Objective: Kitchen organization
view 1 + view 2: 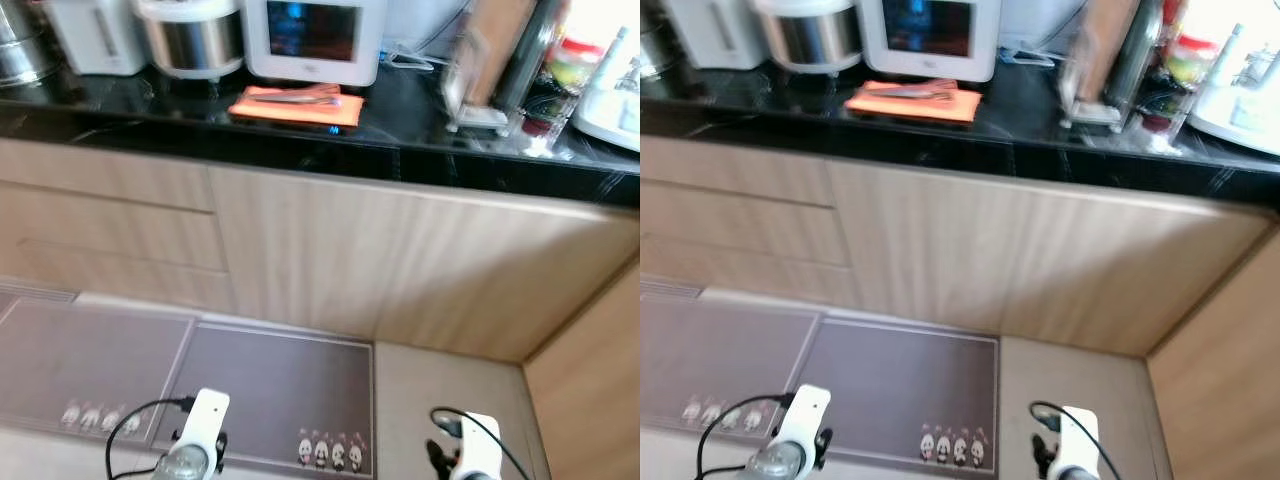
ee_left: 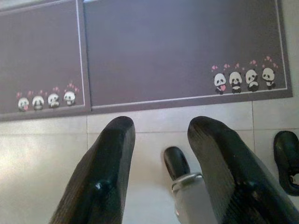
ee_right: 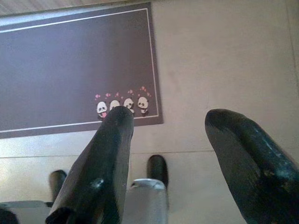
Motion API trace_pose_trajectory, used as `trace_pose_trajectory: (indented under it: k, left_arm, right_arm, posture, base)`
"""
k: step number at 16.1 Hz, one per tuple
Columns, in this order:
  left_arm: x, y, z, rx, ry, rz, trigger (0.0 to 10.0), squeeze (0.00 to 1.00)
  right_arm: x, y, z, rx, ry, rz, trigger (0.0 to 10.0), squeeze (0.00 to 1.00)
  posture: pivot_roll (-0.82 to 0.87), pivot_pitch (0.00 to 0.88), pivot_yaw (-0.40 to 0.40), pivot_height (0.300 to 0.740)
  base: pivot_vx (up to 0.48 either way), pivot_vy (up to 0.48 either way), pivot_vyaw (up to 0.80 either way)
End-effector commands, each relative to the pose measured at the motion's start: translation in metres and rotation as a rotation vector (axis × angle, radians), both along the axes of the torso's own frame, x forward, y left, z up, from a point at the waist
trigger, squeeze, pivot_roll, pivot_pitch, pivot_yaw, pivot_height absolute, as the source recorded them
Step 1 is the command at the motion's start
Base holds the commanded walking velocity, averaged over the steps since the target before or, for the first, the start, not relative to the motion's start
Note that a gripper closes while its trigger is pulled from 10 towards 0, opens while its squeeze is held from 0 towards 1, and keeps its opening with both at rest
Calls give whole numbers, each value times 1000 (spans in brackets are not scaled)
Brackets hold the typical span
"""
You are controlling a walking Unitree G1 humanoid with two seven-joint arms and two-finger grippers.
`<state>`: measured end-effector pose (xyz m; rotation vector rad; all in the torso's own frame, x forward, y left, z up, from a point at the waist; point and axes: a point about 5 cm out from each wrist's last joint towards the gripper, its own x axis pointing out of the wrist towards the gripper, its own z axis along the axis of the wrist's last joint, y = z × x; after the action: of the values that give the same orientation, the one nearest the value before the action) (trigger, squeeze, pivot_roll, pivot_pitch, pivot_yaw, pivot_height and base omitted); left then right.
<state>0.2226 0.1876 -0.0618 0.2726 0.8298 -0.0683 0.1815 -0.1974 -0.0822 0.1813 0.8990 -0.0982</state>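
A run of pale wooden cabinets (image 1: 400, 260) is seen under a black counter (image 1: 420, 150), with drawer fronts at the left and a further wooden panel cut off at the lower right. On the tiled floor (image 1: 440, 385) two dark mats (image 1: 280, 390) are laid side by side, each edged with a row of small pandas (image 2: 243, 80). Along the counter, partly cropped by the top edge, a white appliance with a dark screen (image 1: 315, 38), a steel-bodied cooker (image 1: 192, 38) and a white box-shaped appliance (image 1: 95, 35) are lined up. An orange cloth (image 1: 297, 106) is spread before the screen, and something thin and metallic is laid on it, too blurred to be named. At the right a cluster of bottles and containers (image 1: 520, 70) is smeared beyond recognition. Both arms are hung low over the floor. The left gripper (image 2: 161, 135) is held with its fingers spread and nothing between them; the right gripper (image 3: 168, 126) is likewise held apart and empty. The robot's dark feet (image 2: 175, 161) are glimpsed beneath them.
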Motion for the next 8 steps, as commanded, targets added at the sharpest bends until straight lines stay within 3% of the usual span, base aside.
trace_pose_trajectory:
  k: [1,8]
  left_arm:
    - [1,-2,0,-12,-4,13,10000,0]
    - [0,-2,0,-15,-1,15,10000,0]
  right_arm:
    - [-3,0,-2,-8,19,-1,10000,0]
    - [-1,0,-1,-12,17,10,10000,0]
  posture:
    - [-10,0,-56,740]
    - [-12,0,-56,740]
  base:
    - [0,0,-681]
    - [0,0,-685]
